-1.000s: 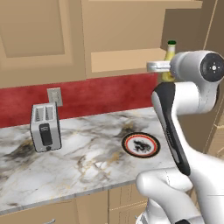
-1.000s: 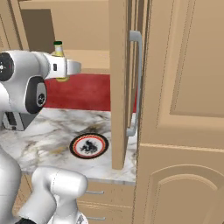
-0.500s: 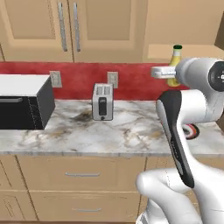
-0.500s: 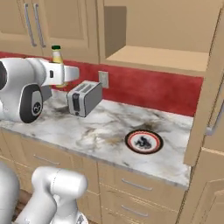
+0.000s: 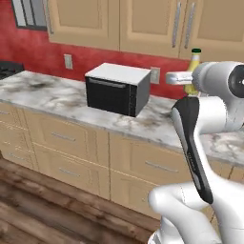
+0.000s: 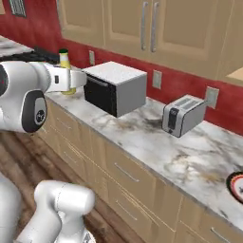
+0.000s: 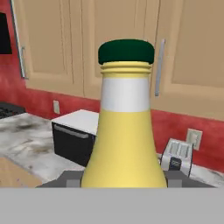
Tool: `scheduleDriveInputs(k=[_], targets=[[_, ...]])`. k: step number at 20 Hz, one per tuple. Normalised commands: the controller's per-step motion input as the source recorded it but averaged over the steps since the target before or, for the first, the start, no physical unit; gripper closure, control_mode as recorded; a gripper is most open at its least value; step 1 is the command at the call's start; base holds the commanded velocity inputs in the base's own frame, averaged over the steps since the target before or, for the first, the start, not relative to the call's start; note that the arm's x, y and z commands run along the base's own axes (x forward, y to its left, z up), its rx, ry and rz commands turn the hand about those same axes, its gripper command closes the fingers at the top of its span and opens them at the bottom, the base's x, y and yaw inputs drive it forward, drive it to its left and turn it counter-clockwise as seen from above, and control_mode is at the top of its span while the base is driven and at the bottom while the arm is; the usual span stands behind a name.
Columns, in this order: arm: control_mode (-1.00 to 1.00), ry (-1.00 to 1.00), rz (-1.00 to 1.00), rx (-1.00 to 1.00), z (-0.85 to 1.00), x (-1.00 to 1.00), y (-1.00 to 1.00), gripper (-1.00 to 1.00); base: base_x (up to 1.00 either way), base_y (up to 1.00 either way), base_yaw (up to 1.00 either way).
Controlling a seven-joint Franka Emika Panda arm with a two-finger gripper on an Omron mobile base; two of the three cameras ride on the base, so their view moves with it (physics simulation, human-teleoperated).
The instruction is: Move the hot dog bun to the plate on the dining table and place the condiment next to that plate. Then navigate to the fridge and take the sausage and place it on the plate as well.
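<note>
Carrying condiment (image 7: 126, 127) upright in gripper (image 7: 124, 178), clamped on its body | plate (image 6: 237, 186) at 4 o'clock on counter (image 6: 180, 156) | placement beside plate, sausage fetch: judged pending

even flat light, soft low-resolution blur

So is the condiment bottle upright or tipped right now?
Upright: the condiment stands with its green cap straight above the neck, clamped low in the end effector.
</note>
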Motion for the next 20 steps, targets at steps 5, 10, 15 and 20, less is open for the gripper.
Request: scheduleDriveInputs(k=[5,10,15,20], targets=[[1.00,0.00,0.00,0.00,0.00,0.00,0.00,1.00,0.00,0.55,0.73],[1.00,0.00,0.00,0.00,0.00,0.00,0.00,1.00,0.68,0.12,0.60],[1.00,0.00,0.00,0.00,0.00,0.00,0.00,1.00,0.94,0.01,0.55],[1.00,0.00,0.00,0.00,0.00,0.00,0.00,1.00,0.36,0.43,0.64]])
